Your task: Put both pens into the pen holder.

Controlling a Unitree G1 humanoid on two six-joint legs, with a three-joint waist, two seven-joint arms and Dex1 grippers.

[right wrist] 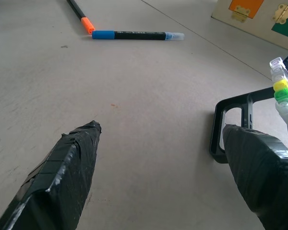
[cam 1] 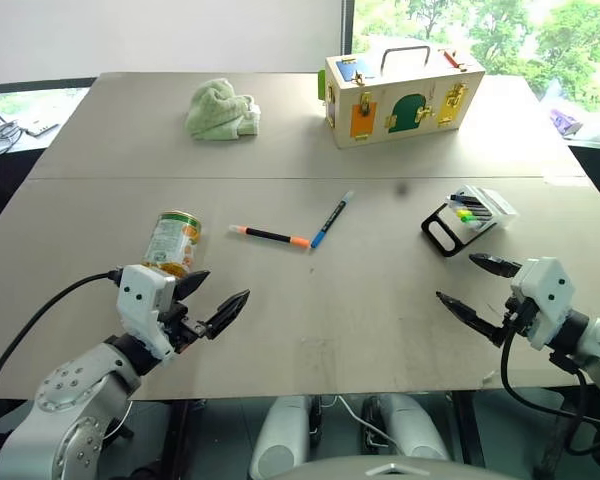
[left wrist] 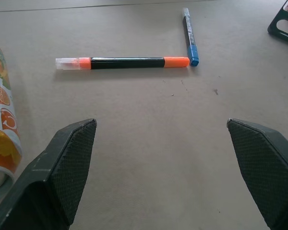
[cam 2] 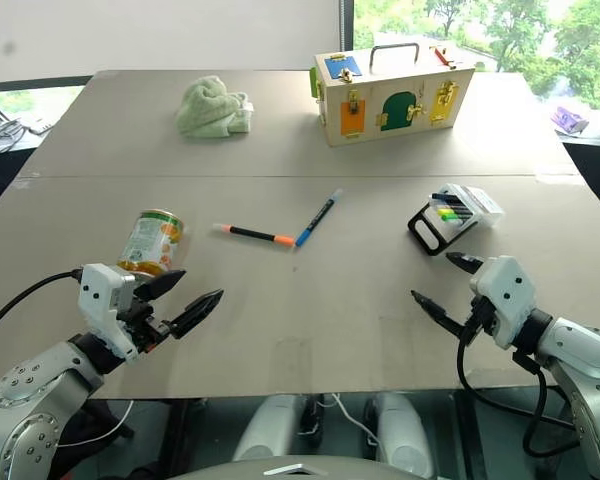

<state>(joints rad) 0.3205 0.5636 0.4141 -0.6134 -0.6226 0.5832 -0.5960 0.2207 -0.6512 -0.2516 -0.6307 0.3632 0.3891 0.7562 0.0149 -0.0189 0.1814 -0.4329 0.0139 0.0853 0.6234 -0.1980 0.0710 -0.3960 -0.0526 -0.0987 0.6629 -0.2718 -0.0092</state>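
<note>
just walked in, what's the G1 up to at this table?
Nothing is held yet. The left end effector and right end effector hover open above the near part of the grey table. The black pen with orange ends and the blue pen with a pale tip lie mid-table, ends meeting. The small clear pen holder with a black loop frame sits to the right, neither pen in it.

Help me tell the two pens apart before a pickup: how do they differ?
The black pen has orange ends and a pale pink cap; the blue pen has a blue end, a dark middle and a pale tip. The black pen lies nearly crosswise on the table; the blue pen slants away towards the wooden box. Both lie flat, their near ends almost meeting, outside the pen holder.
</note>
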